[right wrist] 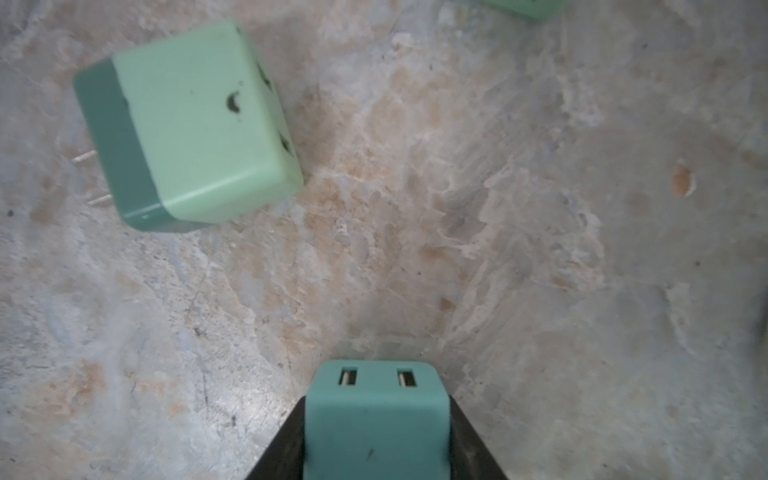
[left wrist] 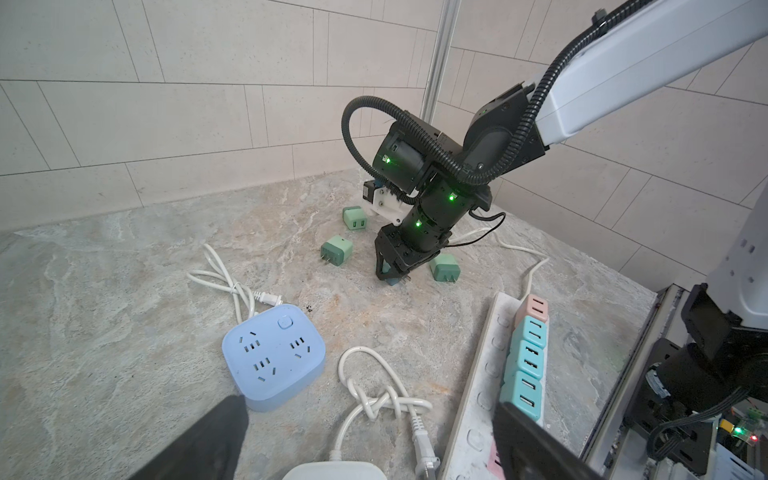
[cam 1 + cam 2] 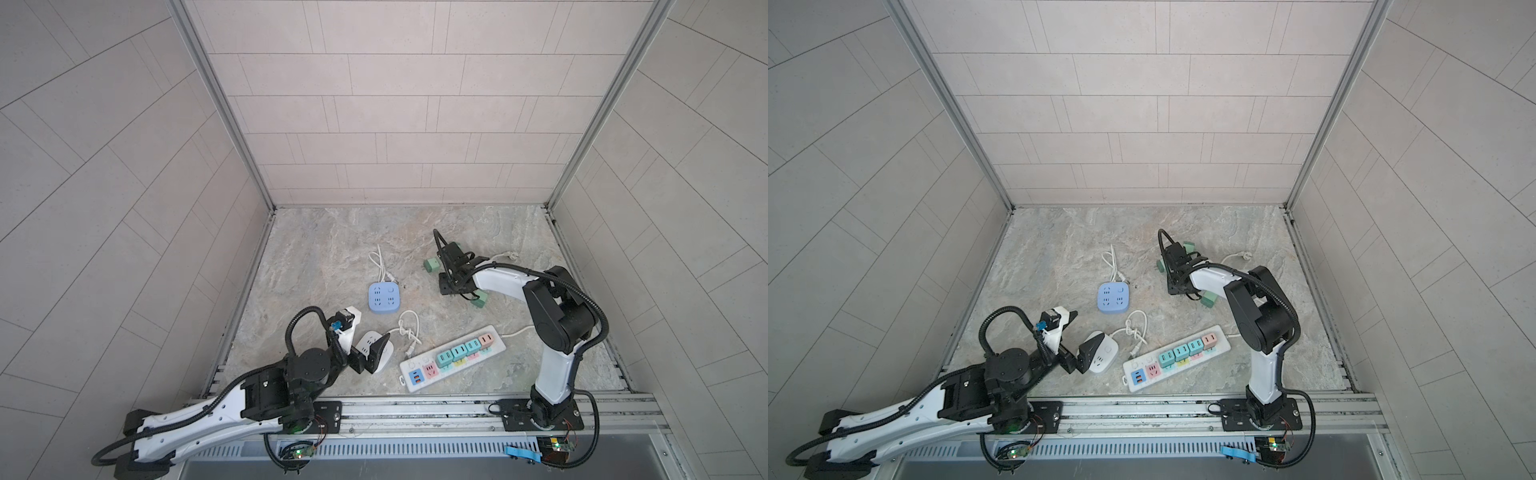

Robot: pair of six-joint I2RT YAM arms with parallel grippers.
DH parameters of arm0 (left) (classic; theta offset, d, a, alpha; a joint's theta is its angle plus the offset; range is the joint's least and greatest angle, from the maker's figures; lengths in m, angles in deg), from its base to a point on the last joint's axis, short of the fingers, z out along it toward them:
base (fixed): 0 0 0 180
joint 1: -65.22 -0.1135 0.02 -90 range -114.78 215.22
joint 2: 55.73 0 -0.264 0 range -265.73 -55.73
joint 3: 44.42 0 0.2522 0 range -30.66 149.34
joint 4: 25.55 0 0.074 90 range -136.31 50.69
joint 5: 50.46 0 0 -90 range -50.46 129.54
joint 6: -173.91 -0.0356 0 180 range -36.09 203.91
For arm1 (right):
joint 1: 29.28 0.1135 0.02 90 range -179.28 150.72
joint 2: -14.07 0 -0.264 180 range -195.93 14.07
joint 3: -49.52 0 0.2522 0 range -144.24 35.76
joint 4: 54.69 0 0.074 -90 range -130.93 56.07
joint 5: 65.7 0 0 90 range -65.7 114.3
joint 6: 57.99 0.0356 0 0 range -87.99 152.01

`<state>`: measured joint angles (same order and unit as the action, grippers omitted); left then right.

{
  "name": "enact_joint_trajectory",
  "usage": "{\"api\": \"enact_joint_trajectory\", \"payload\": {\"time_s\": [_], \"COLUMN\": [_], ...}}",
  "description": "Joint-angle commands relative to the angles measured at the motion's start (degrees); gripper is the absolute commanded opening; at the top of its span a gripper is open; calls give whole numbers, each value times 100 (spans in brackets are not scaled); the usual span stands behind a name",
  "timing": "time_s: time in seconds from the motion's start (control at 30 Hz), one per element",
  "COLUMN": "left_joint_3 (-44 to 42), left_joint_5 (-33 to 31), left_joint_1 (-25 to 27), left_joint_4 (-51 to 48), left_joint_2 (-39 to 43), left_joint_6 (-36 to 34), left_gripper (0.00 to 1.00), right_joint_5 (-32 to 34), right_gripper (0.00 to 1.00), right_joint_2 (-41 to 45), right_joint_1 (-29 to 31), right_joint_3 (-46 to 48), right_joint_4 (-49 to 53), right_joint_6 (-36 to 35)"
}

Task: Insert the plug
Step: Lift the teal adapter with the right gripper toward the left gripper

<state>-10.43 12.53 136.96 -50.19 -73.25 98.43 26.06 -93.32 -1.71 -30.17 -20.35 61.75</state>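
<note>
With teal plug (image 1: 376, 415) clamped in R gripper (image 2: 392, 272) beyond power strip (image 3: 409, 365), lift, square it over strip's free pink socket (image 3: 432, 370), push straight. Keep L gripper (image 2: 370, 409) idle, fingers (image 2: 224, 432) apart by white socket block.

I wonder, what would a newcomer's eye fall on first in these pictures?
Probably the right pincer, shut on a teal plug down at the marbled surface, right of centre toward the back. Next, the long white power strip near the front, with a row of pastel plugs in it, and the blue socket block mid-table.
</note>
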Motion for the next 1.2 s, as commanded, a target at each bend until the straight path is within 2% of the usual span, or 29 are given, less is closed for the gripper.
{"api": "enact_joint_trajectory", "payload": {"time_s": [0.0,0.17,0.33,0.43,0.6,0.83,1.0,1.17], "left_joint_3": [-30,-18,25,50,50,280,710,1033], "left_joint_5": [-16,60,60,57,86,54,153,961], "left_joint_1": [-11,-10,-20,-16,-21,-115,-291,-464], "left_joint_4": [186,312,402,425,461,242,-84,25], "left_joint_2": [-101,-304,-567,-656,-676,-746,-991,-1494], "left_joint_6": [33,16,38,68,163,346,443,452], "left_gripper": [100,100,100,100,100,100,100,98], "right_joint_5": [-233,-104,800,1346,1634,651,223,-10], "right_gripper": [37,32,30,28,28,26,25,25], "right_joint_2": [289,1078,2150,2866,4114,5746,6322,6775], "right_joint_1": [20,205,787,1175,1765,2353,2434,2748], "right_joint_3": [247,456,738,1044,1957,3733,4490,4899], "right_joint_4": [210,154,101,-139,-1187,-2955,-3560,-3855], "right_joint_6": [78,59,-132,-374,-1248,-3513,-4319,-5084]}}
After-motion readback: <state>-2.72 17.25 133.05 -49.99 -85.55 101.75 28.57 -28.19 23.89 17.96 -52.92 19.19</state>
